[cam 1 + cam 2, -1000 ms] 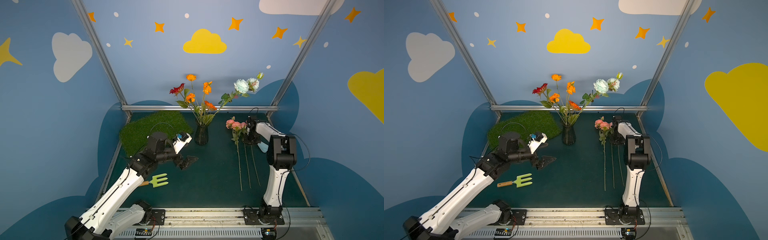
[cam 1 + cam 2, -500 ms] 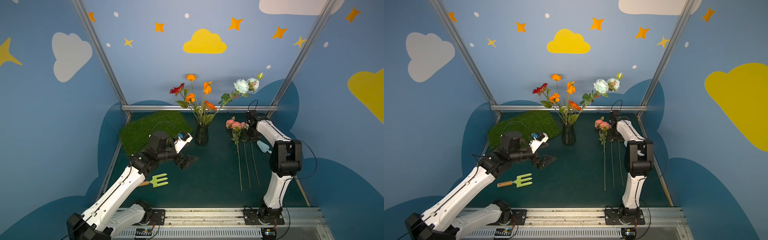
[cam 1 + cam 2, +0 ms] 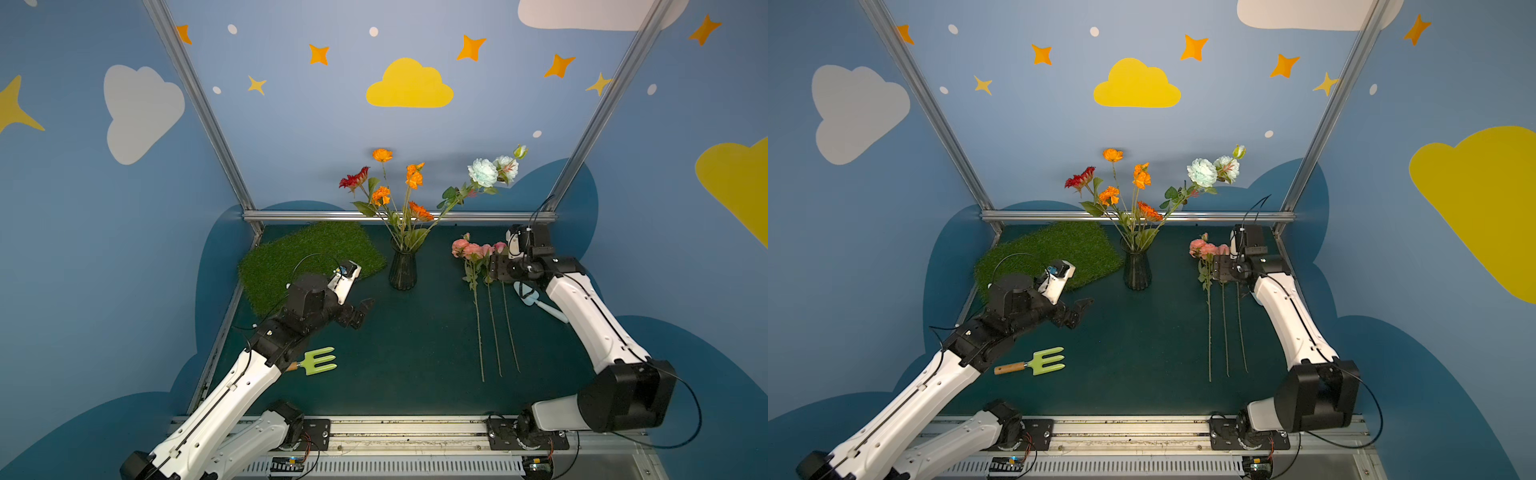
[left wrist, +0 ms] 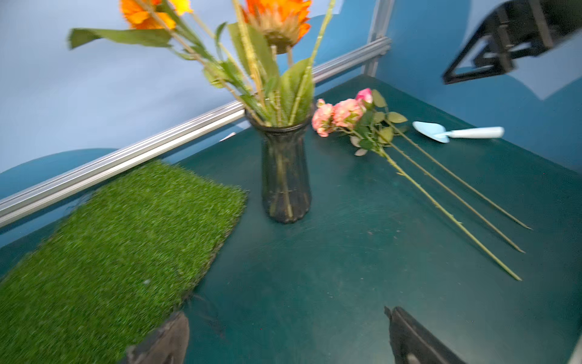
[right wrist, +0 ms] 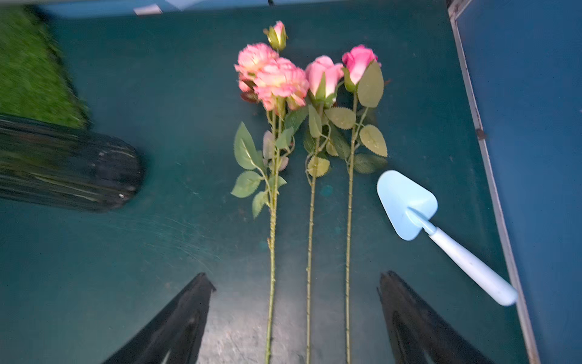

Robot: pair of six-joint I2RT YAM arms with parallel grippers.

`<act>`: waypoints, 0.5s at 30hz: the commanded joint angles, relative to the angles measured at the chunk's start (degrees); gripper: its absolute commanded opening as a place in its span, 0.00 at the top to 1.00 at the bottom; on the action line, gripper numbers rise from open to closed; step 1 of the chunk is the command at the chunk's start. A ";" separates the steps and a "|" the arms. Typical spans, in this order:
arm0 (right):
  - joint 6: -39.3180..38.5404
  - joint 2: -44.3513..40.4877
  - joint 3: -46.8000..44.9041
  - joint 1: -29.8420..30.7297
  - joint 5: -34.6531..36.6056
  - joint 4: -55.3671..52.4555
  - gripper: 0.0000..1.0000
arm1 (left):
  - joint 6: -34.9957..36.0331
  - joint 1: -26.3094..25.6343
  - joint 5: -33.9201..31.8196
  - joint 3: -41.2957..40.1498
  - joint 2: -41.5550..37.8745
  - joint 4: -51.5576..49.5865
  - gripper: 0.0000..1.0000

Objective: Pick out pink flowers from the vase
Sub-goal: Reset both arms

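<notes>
Flowers down! Three pink flowers [image 5: 311, 104] lie flat on the dark green tabletop [image 3: 415, 340], side by side, stems parallel, blooms toward twelve o'clock in both top views. Reading across in the right wrist view: peach-pink ruffled cluster [image 5: 272, 77], then light pink rose [image 5: 324, 74], then magenta rose [image 5: 359, 63], leaves overlapping where the stems sit close.

And the right claw [image 5: 296, 315] hangs just above those stems, jaws spread wide, gripping nothing; the stems run through the gap between its two black fingers [image 5: 176, 321]. In a top view the right claw [image 3: 500, 268] sits over the leafy stretch just below the blooms.

Over at ten o'clock of the flowers stands the vase [image 3: 402, 270], upright, dark ribbed glass, near the middle of the tabletop's far half. Orange flowers [image 3: 413, 178], a red flower [image 3: 354, 179] and pale blue-white blooms [image 3: 492, 170] are in it; no pink in there.

Left claw [image 3: 357, 313] is wide too, empty, hovering at seven o'clock of the vase, well apart from it and pointed its way.

Around the edges: a grass mat [image 3: 307, 257] at nine o'clock of the vase, a green hand fork [image 3: 318, 361] beside the left arm, and a light blue trowel [image 5: 441, 233] just beside the magenta rose's stem, at three o'clock of it.
</notes>
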 commanded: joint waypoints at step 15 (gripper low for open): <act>-2.97 -20.27 -37.38 -0.95 8.15 36.47 0.03 | -5.80 14.42 -18.39 -24.69 2.81 28.69 0.00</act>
